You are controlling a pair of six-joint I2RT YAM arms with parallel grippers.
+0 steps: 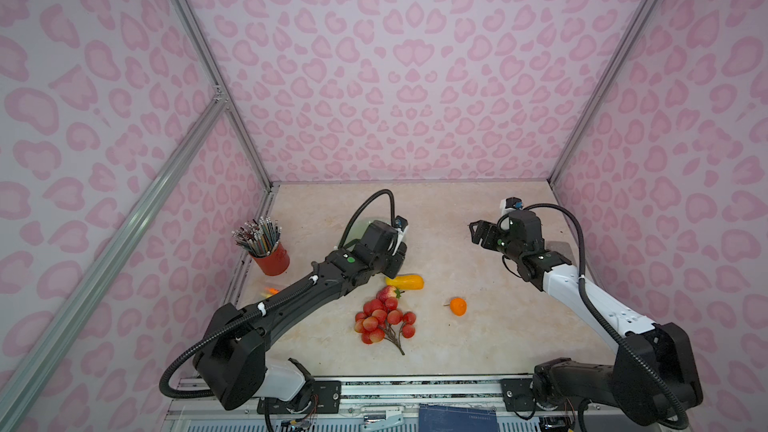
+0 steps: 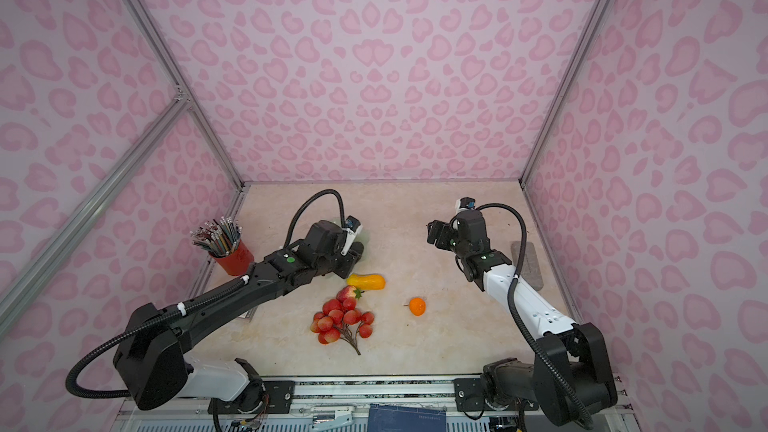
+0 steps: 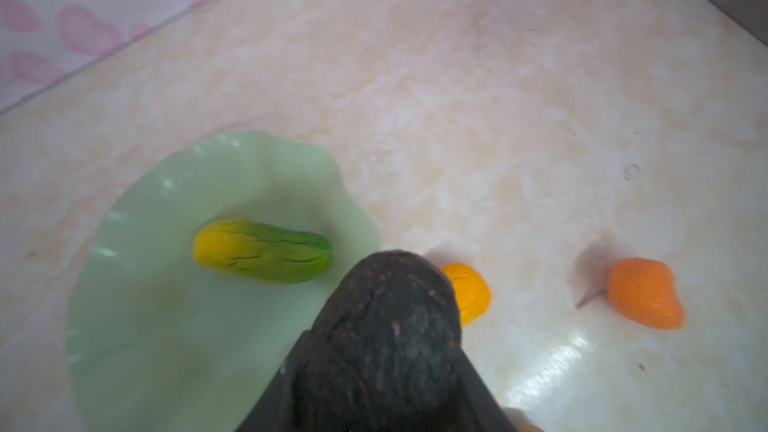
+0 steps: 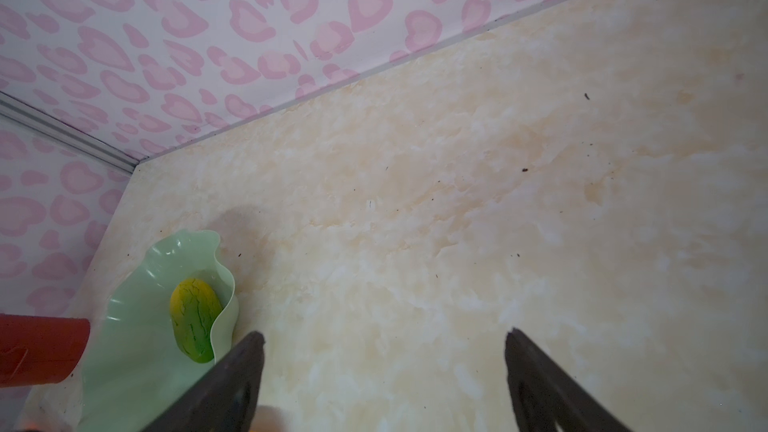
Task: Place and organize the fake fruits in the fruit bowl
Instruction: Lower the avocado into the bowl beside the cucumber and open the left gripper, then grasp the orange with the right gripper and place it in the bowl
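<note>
My left gripper [image 3: 380, 371] is shut on the dark bumpy avocado [image 3: 390, 317], held above the near rim of the pale green fruit bowl [image 3: 166, 326]. A yellow-green oblong fruit [image 3: 262, 251] lies in the bowl. In both top views my left wrist hides most of the bowl. On the table lie a yellow-orange oblong [image 1: 405, 281], a strawberry [image 1: 387, 293], a bunch of red balls [image 1: 382, 322] and a small orange [image 1: 458, 306]. My right gripper [image 1: 478, 234] hovers open and empty over bare table at the right.
A red cup of pencils [image 1: 270, 257] stands by the left wall, close to the bowl [image 4: 137, 326]. A grey pad [image 2: 528, 263] lies near the right wall. Pink patterned walls close in the back and both sides.
</note>
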